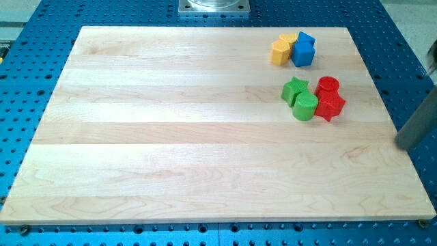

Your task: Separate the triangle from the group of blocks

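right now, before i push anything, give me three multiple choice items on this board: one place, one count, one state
1. Where is the yellow and blue cluster?
A. the view's top right
B. the view's bottom left
C. the board's centre

2. How many red blocks are there?
A. one
B. two
C. four

3. How does my tip stand?
A. pressed on the green star
B. apart from every block
C. between the two clusters

Key:
1 A, it lies near the board's top right corner.
2 B, a red cylinder and a red star touch.
3 B, bare wood separates my tip from the reds to its left.
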